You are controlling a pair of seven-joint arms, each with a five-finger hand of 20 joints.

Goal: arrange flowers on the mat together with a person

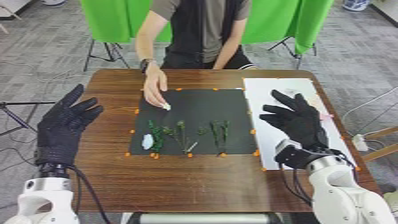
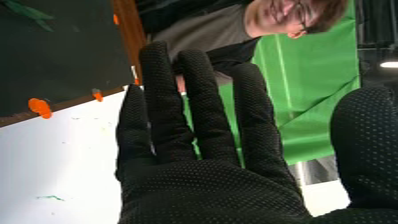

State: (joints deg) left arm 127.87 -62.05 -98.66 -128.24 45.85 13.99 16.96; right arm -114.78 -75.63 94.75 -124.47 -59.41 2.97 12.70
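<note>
Head view first: seeing a black mat (image 1: 204, 105) lying flat on the brown table (image 1: 187, 190), with green stems resting on its near part. Spotting a leafy stem (image 1: 157, 137) lying beside a roundish white thing (image 1: 147, 142), then a bunch of stems (image 1: 180, 132) with little heads, a small pale stick (image 1: 192, 147) and some long stems (image 1: 225, 132) nearer the right edge. Finding orange bits (image 1: 253, 131) sitting around the mat's rim, and a white sheet (image 1: 275, 86) lying on the right. Watching a person's hand (image 1: 155, 82) holding a tiny white thing (image 1: 166, 106) at the mat's left part. Looking at the robot's left hand (image 1: 62, 125) hanging at the table's left side, with loose fingers gripping nothing. Seeing the right hand (image 1: 298, 122) hanging over the white sheet, also letting its fingers stick out, gripping nothing.

Right wrist view next: seeing the right hand (image 2: 213, 187) stretching its fingers almost straight, squeezing nothing. Finding a green leaf (image 2: 31, 12) lying on the black mat, and a little green bit (image 2: 51, 197) resting on the white sheet.
</note>
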